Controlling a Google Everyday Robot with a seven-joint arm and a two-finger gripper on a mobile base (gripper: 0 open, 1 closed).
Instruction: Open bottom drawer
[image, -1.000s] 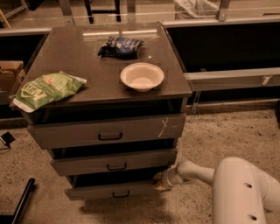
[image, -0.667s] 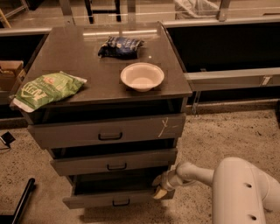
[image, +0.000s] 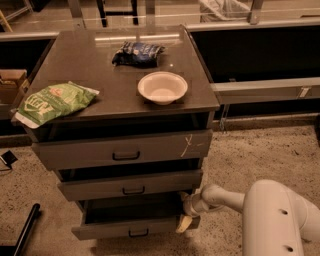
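The bottom drawer (image: 115, 230) is the lowest grey front of the cabinet, with a small dark bracket handle (image: 138, 233). It stands pulled out toward me, with a dark gap above its front. My gripper (image: 184, 219) is at the drawer's right front corner, on the end of the white arm (image: 220, 197) that reaches in from the lower right. One pale fingertip (image: 182, 225) rests against the drawer's right end. Above are the middle drawer (image: 130, 185) and the top drawer (image: 125, 150), which bears a white scratch.
On the cabinet top (image: 100, 65) lie a green chip bag (image: 52, 102), a white bowl (image: 162, 87) and a dark blue bag (image: 137, 52). A cardboard box (image: 10, 85) is at the left. A black bar (image: 25, 232) lies on the speckled floor at lower left.
The bottom drawer has slid a little further out toward me. My gripper has stayed at its right corner.
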